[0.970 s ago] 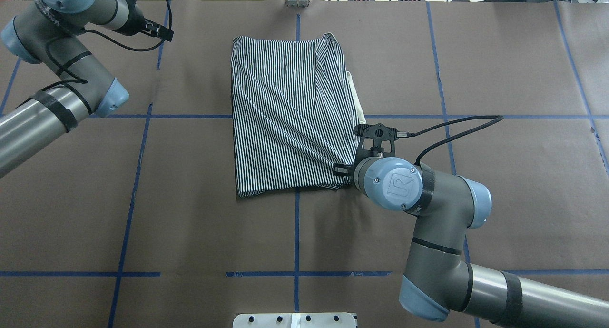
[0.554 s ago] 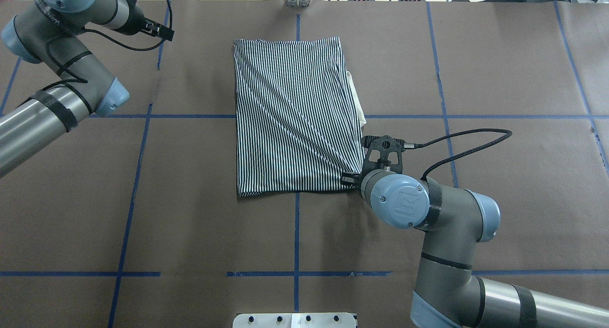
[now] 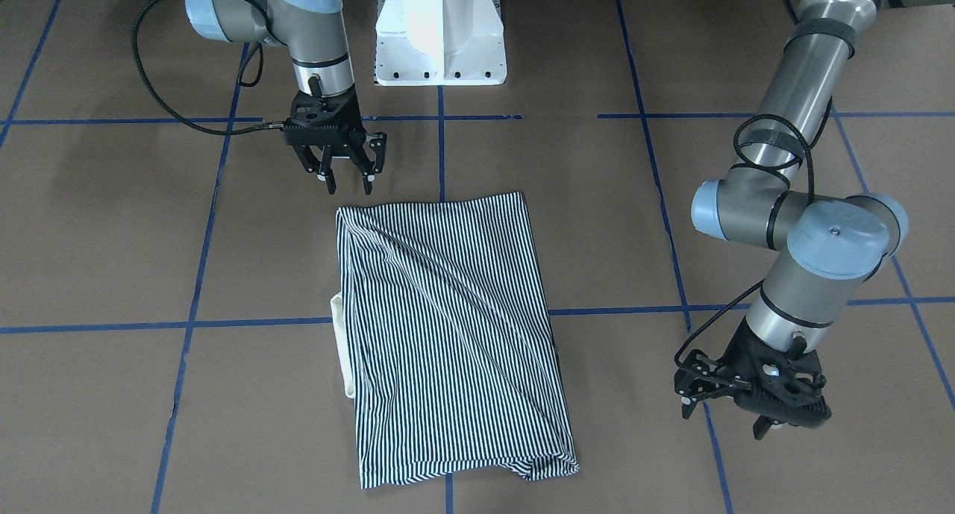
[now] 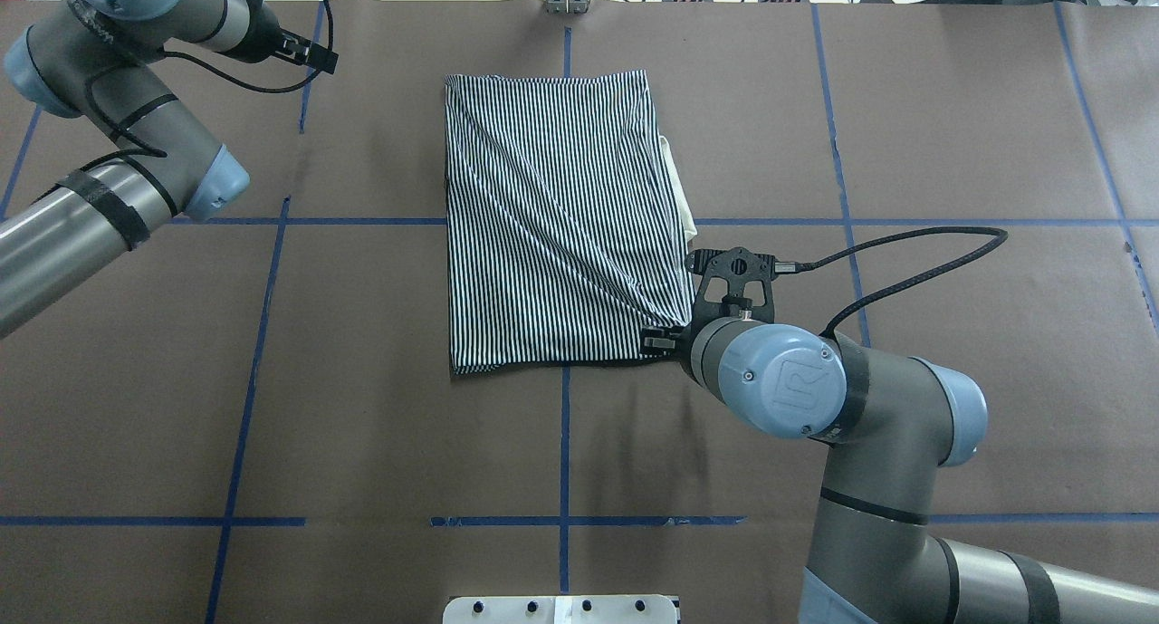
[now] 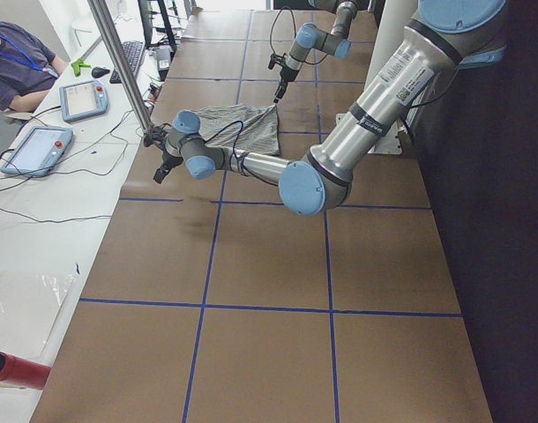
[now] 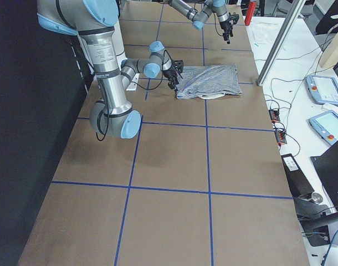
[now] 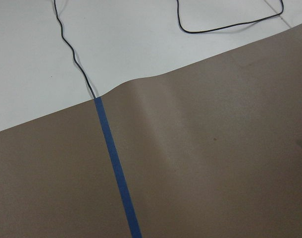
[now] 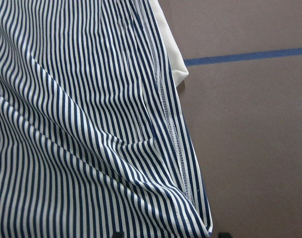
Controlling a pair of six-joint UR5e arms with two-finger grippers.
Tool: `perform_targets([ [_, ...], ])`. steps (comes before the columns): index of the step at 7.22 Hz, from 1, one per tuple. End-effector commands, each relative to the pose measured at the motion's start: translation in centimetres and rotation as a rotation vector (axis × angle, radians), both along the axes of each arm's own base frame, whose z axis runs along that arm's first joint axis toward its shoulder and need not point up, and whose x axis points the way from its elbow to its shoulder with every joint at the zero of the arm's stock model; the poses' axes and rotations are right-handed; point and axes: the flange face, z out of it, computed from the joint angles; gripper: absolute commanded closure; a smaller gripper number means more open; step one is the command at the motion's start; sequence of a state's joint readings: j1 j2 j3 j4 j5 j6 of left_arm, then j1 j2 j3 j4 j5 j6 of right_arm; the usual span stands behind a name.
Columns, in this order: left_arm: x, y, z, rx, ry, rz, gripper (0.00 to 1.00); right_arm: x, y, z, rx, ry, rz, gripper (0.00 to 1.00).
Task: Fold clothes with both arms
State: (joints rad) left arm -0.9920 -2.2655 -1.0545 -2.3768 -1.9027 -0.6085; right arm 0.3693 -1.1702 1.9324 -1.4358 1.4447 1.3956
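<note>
The right gripper [image 3: 348,187] is hovering, fingers spread and empty, with the folded striped polo shirt [image 3: 448,327] lying just beyond its tips, corner nearest. Best bet: lifting straight up, clear of that corner. The left gripper [image 3: 721,422], also spread, is waiting well aside.

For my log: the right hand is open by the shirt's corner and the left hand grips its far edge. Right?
No: the left hand hangs clear of the shirt, gripping nothing, as the front-facing view shows. The right hand is open by its corner.
</note>
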Motion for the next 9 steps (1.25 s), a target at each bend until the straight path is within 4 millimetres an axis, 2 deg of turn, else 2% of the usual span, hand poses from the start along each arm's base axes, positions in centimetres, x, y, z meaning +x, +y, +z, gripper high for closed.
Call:
perform_targets([
  [1,2.0,5.1,-2.8,-0.076,0.149,0.056,0.00,3.5,-1.9,-1.1,0.024,-0.132,-0.010,0.00],
  [2,2.5,8.9,-4.9,-0.127,0.245,0.038,0.00,5.3,-2.5,0.0,0.018,-0.216,-0.012,0.00],
  [3,3.3,12.9,-7.2,-0.198,0.347,0.021,0.00,6.4,-3.4,0.3,-0.016,-0.248,0.029,0.00],
  [4,5.1,18.2,-9.0,-0.286,0.441,0.031,0.00,7.3,-4.4,0.3,-0.041,-0.264,0.070,0.01],
  [5,5.8,22.4,-10.2,-0.350,0.510,0.008,0.00,7.7,-4.9,0.4,-0.064,-0.276,0.100,0.02],
  [6,8.9,26.6,-10.1,-0.420,0.550,-0.035,0.03,7.8,-4.9,0.3,-0.084,-0.294,0.116,0.02],
  [7,12.7,30.1,-10.2,-0.528,0.604,-0.108,0.21,7.9,-4.9,-0.1,-0.091,-0.336,0.128,0.02],
  [8,15.3,32.9,-9.5,-0.583,0.618,-0.149,0.31,8.0,-4.9,-0.2,-0.091,-0.341,0.132,0.02],
  [9,16.9,34.4,-8.8,-0.644,0.630,-0.185,0.36,8.1,-5.1,-0.2,-0.091,-0.341,0.135,0.02],
])
